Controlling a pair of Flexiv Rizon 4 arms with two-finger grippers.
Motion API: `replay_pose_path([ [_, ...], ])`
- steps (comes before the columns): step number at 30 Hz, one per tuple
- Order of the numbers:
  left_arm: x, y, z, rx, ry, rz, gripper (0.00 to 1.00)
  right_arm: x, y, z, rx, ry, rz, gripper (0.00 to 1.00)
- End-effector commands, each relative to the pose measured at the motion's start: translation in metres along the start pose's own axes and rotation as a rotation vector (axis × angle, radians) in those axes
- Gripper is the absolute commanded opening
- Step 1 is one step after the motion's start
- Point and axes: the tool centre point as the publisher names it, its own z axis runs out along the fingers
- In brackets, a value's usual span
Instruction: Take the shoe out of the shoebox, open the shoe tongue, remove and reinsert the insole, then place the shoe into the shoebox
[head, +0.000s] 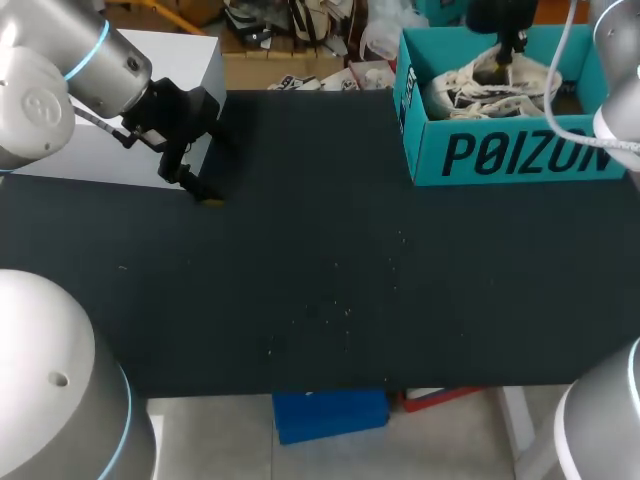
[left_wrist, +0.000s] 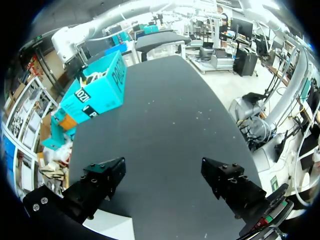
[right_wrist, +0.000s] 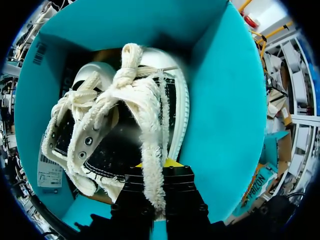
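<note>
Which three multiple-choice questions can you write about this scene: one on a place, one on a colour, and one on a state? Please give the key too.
1. Where is the shoe in relation to the shoebox?
A beside it
B inside it
C under it

2. What colour is the shoebox?
A teal
B red
C yellow

3. What is the state of the left claw?
A open and empty
B shut on the shoe
C shut on a lace

Key:
1 B, as the right wrist view shows the box walls around the shoe.
2 A, as its walls are teal in every view.
3 A, as its fingers stand wide apart over the dark table top with nothing between them.
</note>
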Motion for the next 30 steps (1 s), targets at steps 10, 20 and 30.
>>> replay_pose_path([
  [10,0.000,0.000,0.000,-0.003,0.000,0.001,1.00,-0.043,-0.003,0.006,0.005,0.458,0.017,1.00],
  [20,0.000,0.000,0.000,-0.003,0.000,0.001,1.00,0.000,-0.002,-0.062,0.051,0.357,0.082,0.53],
  [30,0.000,0.000,0.000,-0.003,0.000,0.001,1.00,0.059,0.016,-0.121,0.057,0.248,0.149,0.00],
])
